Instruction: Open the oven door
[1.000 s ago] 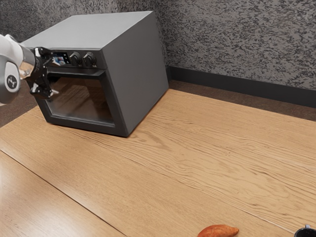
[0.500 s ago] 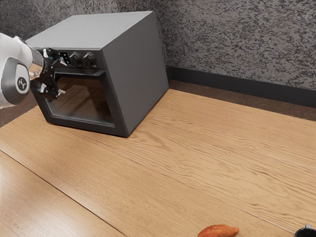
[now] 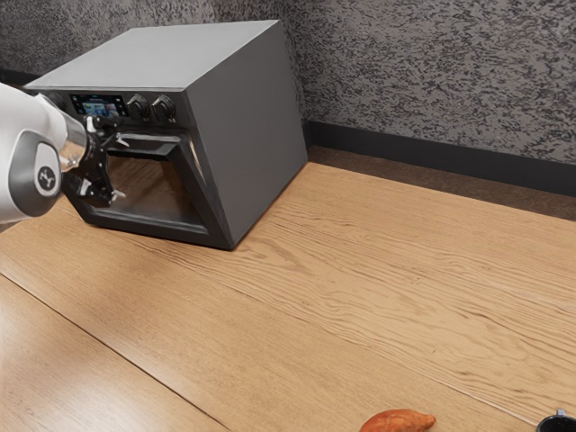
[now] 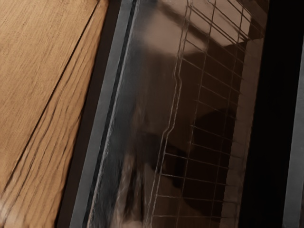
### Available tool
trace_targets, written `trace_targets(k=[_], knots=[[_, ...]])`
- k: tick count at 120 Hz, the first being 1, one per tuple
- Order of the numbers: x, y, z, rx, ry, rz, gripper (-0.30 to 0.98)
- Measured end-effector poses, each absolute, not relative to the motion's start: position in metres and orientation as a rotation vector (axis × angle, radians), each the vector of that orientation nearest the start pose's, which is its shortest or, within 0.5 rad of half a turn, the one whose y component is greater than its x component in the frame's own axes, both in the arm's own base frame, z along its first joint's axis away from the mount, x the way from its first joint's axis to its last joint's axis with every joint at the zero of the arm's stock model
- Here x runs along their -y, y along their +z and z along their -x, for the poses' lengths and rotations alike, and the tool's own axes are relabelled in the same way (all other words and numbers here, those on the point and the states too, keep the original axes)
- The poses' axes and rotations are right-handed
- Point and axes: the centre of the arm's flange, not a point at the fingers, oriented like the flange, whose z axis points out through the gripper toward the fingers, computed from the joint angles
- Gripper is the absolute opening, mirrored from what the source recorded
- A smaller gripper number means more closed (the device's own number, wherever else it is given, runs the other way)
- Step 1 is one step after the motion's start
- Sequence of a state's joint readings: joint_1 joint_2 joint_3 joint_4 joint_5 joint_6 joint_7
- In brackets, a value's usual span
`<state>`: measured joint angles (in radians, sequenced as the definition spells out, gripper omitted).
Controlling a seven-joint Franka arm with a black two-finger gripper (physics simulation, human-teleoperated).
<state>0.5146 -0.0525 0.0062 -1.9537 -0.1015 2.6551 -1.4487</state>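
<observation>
Desk of light brown planked wood (image 3: 315, 306) runs from the near edge of the exterior view back to the oven. Nearest on it lies a plump orange-red object with a tapered end, like a sweet potato (image 3: 398, 421). Near it, toward the exterior view's right, is a small black round vessel (image 3: 556, 424), cut off by the frame; what it holds I cannot tell.

Farther back, the white and dark grey arm (image 3: 20, 135) comes in from the exterior view's left. Its black pincer (image 3: 120, 167) is spread wide at the upper part of the oven door (image 3: 153, 228), with one finger above the other. The door, a dark frame around a glass pane (image 3: 153, 191), sits on the front of the grey box-shaped oven (image 3: 247, 135) and stands slightly ajar, its top tilted outward. Through the glass, the wrist view shows a thin wire rack (image 4: 204, 118) inside the oven. Above the door are a lit display (image 3: 99, 106) and round dark knobs (image 3: 163, 109).

Farthest back are a dark baseboard (image 3: 432, 163) and a mottled grey wall (image 3: 432, 72).
</observation>
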Motion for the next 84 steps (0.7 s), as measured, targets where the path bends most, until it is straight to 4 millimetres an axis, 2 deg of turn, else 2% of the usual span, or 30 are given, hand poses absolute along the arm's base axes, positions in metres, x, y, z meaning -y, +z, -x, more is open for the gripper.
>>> trace_targets(k=[17, 35, 47, 53, 59, 61, 67, 69, 71, 73, 75, 77, 79, 81, 84], knots=[[-0.29, 0.572, -0.457, -2.27, 0.856, -1.329, 0.68], [-0.281, 0.55, -0.375, -2.347, 0.874, -1.25, 0.68], [-0.257, 0.557, -0.33, -2.367, 0.978, -1.212, 0.68], [-0.251, 0.56, -0.321, -2.366, 1.01, -1.201, 0.68], [-0.246, 0.56, -0.321, -2.362, 1.016, -1.205, 0.68], [-0.243, 0.56, -0.324, -2.354, 1.013, -1.218, 0.68], [-0.212, 0.559, -0.346, -2.282, 0.969, -1.311, 0.68], [-0.194, 0.565, -0.357, -2.228, 0.955, -1.356, 0.68], [-0.173, 0.588, -0.374, -2.15, 0.961, -1.41, 0.68], [-0.155, 0.622, -0.391, -2.075, 0.976, -1.462, 0.68], [-0.131, 0.666, -0.412, -1.989, 1.0, -1.526, 0.68], [-0.102, 0.708, -0.43, -1.906, 1.018, -1.593, 0.68], [-0.069, 0.741, -0.441, -1.83, 1.011, -1.667, 0.68], [-0.031, 0.761, -0.448, -1.756, 0.977, -1.751, 0.68], [0.017, 0.77, -0.457, -1.673, 0.896, -1.878, 0.68]])
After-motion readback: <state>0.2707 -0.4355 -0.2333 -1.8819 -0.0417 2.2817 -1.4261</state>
